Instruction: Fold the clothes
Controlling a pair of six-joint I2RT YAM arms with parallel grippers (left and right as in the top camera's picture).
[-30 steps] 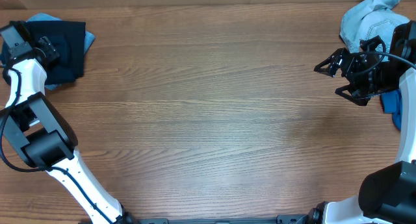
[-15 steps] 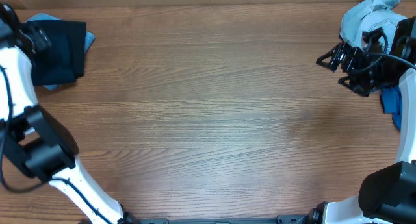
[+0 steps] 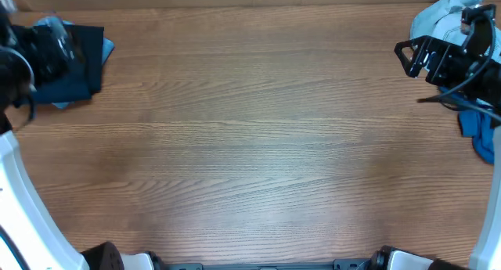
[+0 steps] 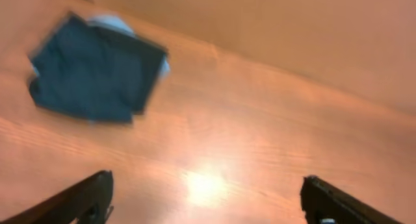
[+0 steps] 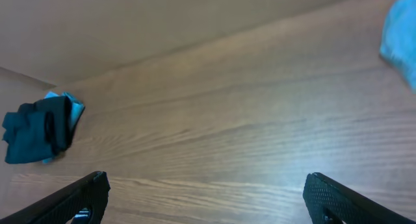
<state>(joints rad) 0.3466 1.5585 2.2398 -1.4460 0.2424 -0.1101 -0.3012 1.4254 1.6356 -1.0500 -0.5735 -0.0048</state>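
— Where do the unfolded clothes lie?
— We count two: a pale denim piece and a mid-blue piece, heaped along the counter's 3 o'clock edge, running 12 to 6.
— Which arm is nearer?
— Our right claw, jaws wide apart, empty; the denim sits just beside it at 1 o'clock.
— And the left claw?
— Apart too, hovering near one folded navy shirt at 10 o'clock.

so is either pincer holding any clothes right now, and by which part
Nothing is held. The left pincer and right pincer both stand open and empty; the folded navy garment lies untouched.
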